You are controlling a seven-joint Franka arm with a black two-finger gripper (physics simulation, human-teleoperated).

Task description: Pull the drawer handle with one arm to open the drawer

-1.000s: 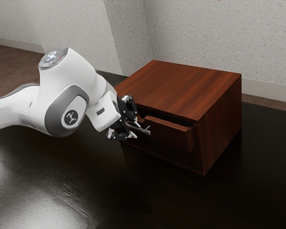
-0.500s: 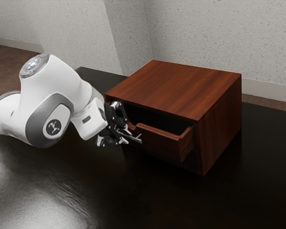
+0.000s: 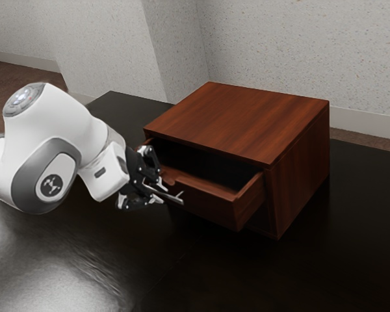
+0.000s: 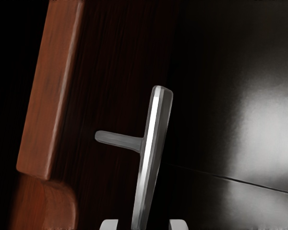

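Gripper [image 3: 155,192] fingers [image 4: 109,224] spread, straddling drawer handle [image 4: 151,158] without clamping; drawer [image 3: 211,196] partly out of cabinet [image 3: 247,123].

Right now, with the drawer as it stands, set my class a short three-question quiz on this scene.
1. Fill in: the wooden cabinet stands on a dark, glossy ___.
2. True or false: its drawer is fully shut.
3. The pincer is: A on top of the cabinet; B at the drawer's handle; C behind the cabinet.
Key: 1 table; 2 false, it is partly pulled out; 3 B.
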